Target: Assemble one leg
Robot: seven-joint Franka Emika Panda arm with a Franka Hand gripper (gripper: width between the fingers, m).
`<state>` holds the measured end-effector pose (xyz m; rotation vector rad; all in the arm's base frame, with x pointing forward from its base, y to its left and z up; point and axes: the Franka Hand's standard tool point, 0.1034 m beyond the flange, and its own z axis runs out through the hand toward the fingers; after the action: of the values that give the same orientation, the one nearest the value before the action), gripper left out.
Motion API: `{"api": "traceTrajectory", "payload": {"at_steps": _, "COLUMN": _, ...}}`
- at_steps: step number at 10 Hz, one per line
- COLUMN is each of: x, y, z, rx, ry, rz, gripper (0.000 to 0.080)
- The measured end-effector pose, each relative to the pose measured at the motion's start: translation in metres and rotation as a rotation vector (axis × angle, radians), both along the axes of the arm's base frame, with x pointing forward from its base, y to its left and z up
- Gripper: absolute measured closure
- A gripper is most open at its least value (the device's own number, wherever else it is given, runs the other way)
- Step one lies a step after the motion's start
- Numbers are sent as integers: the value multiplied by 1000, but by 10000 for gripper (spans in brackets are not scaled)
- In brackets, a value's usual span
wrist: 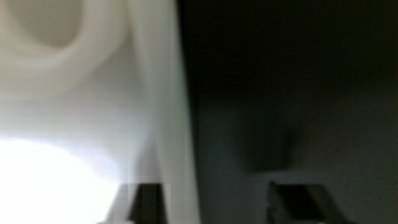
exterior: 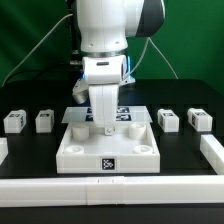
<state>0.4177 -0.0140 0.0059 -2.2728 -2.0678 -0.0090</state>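
Black tabletop [exterior: 185, 98] with white panel [exterior: 90, 146], 4 legs [exterior: 44, 121], gripper [exterior: 105, 124] low over panel, jaws partly closed.

wrist view blurry, glare; ext. sharp

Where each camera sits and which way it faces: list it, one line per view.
Exterior view: off the arm, slightly raised, facing the table head-on; shows the arm reaching down onto the panel.
Wrist view: on the wrist, looking along both fingers at the panel's edge.
Both views show the panel.
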Motion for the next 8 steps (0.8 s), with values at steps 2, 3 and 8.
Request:
{"api": "traceTrajectory", "payload": {"at_steps": 2, "x": 1, "y": 0, "z": 1, "rx": 0, "ry": -4, "rz": 0, "gripper": 743}}
{"api": "traceTrajectory", "payload": {"at_steps": 3, "x": 2, "y": 0, "z": 1, "rx": 0, "ry": -11, "rz": -1, "gripper": 743}}
{"api": "traceTrajectory", "payload": {"at_steps": 8, "x": 3, "y": 0, "z": 1, "rx": 0, "ry": -14, "rz": -1, "gripper": 743}}
